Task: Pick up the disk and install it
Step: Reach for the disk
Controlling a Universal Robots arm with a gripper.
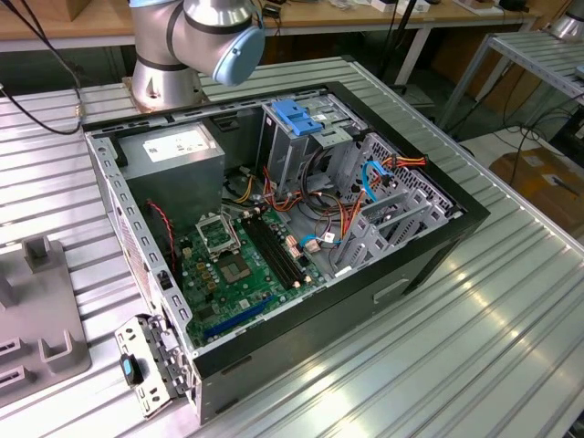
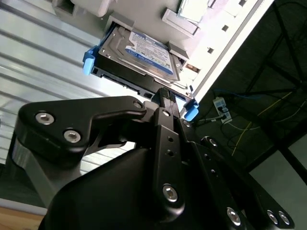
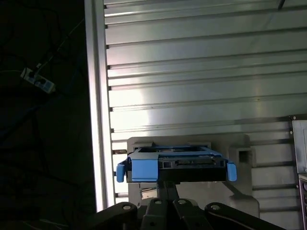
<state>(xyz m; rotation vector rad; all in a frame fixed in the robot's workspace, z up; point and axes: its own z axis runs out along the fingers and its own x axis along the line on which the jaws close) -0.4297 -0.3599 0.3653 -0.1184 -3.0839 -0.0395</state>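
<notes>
The disk (image 2: 136, 48), in its blue frame, is noted seated in a grey holder (image 3: 240, 153). The holder is set on the ribbed worktop (image 3: 192, 72). The fingers (image 2: 166, 125) are seen drawn together, pinched on the disk's edge just outside the holder.

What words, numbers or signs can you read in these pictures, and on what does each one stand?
The disk: its white-and-blue label bears print, too blurred to read.
The power supply: its white label bears print, too small to read.
The motherboard: any markings are too small to read.
No text can be quoted.
</notes>
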